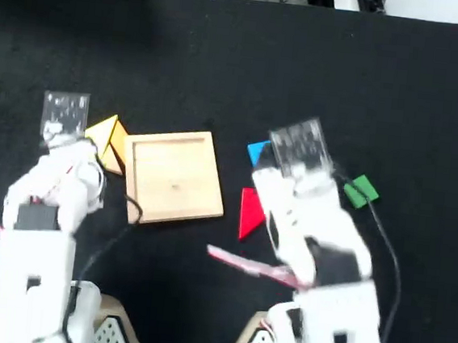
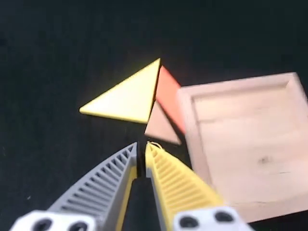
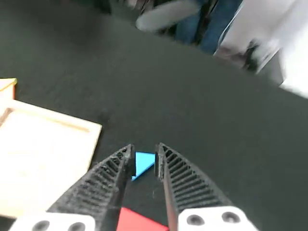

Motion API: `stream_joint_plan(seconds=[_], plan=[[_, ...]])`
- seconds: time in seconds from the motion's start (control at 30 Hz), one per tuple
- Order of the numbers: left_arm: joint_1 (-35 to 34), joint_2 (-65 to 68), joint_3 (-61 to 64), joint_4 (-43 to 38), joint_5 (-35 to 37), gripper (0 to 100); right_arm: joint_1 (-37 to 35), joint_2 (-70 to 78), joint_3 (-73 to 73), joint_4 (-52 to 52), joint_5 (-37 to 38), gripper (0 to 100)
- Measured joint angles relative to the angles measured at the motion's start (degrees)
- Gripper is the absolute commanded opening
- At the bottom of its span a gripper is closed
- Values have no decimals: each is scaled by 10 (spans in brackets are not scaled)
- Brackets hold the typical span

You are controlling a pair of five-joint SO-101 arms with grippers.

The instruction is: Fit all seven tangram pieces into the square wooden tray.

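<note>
The left fingers [image 2: 153, 156] were pressed together with nothing between them, poised over the table [image 1: 239, 67]. Just ahead of their tips lay a pale triangle [image 2: 161, 126]. Past it a yellow triangle [image 2: 126, 96] and an orange parallelogram [image 2: 168, 94] lay edge to edge. The wooden tray [image 2: 250, 144], with no piece in it, lay off to one side of these fingers, close against the orange parallelogram.

The right fingers [image 3: 166, 159] were held narrowly apart and gripped nothing. A blue piece [image 3: 143, 161] was seen through the gap just beyond the tips; whether it was touched could not be told. A red triangle [image 3: 137, 221] lay back toward the wrist. A green piece [image 1: 361, 191] lay well apart on the side away from the tray.

The first pick-up was judged to be still ahead, none of the seven pieces having been seated. The blue piece would probably need to be straddled low at its edges, being thin and flat, then clamped and carried to the tray.
</note>
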Motion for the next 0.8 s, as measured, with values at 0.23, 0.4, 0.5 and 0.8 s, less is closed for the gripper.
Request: stream_joint_plan(seconds=[0.23, 0.4, 0.5, 0.8], plan=[[-31, 202, -47, -23, 0, 52, -67, 347, -192, 27, -66, 87], [-66, 213, -18, -96, 35, 52, -125, 490, -266, 41, -118, 188], [-77, 207, 24, -153, 57, 52, -135, 551, -291, 43, -145, 181], [-50, 116, 127, -227, 69, 51, -132, 725, -383, 43, -150, 130]])
